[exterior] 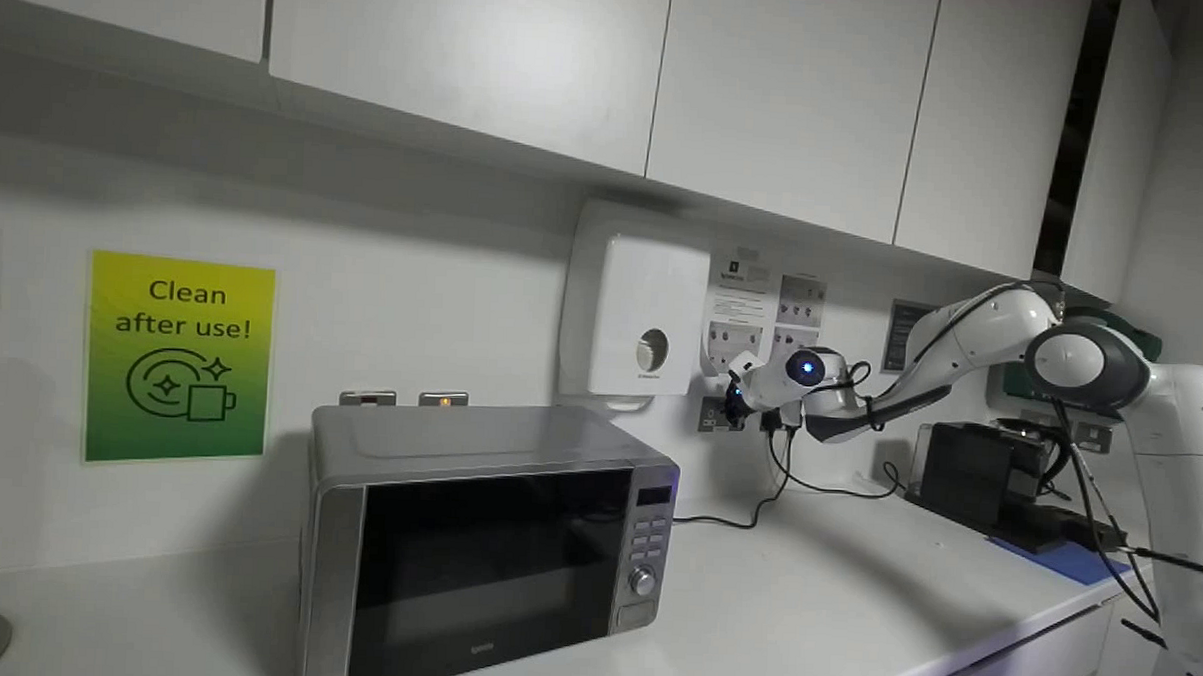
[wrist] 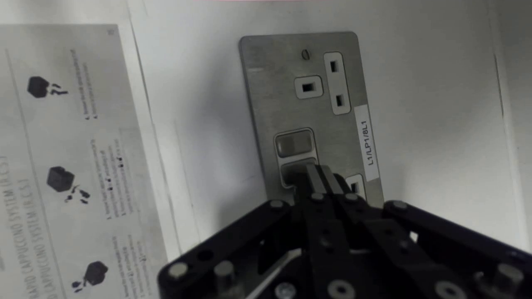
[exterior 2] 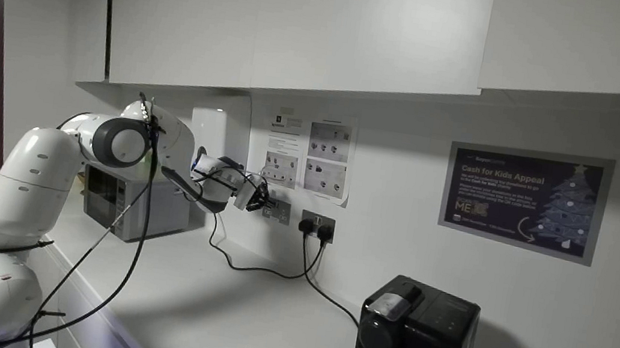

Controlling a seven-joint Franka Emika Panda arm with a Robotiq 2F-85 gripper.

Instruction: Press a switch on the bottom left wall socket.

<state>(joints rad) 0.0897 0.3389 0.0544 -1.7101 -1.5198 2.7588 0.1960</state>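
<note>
Jaws pressed together, holding nothing, up at the grey metal wall socket (wrist: 305, 114).
In my wrist view, their fingertips (wrist: 316, 178) cover part of its lower rocker switch (wrist: 294, 168); whether they touch it, I cannot tell. The upper rocker switch (wrist: 294, 143) is in full view. In an exterior view I find this socket below the printed sheets (exterior 2: 328, 161), just left in that view of a second socket (exterior 2: 316, 222) that carries two black plugs (exterior 2: 325, 233). The worktop (exterior 2: 242, 310) runs beneath, with a black coffee machine (exterior 2: 414, 340) and a microwave (exterior 2: 171, 209) on it.
</note>
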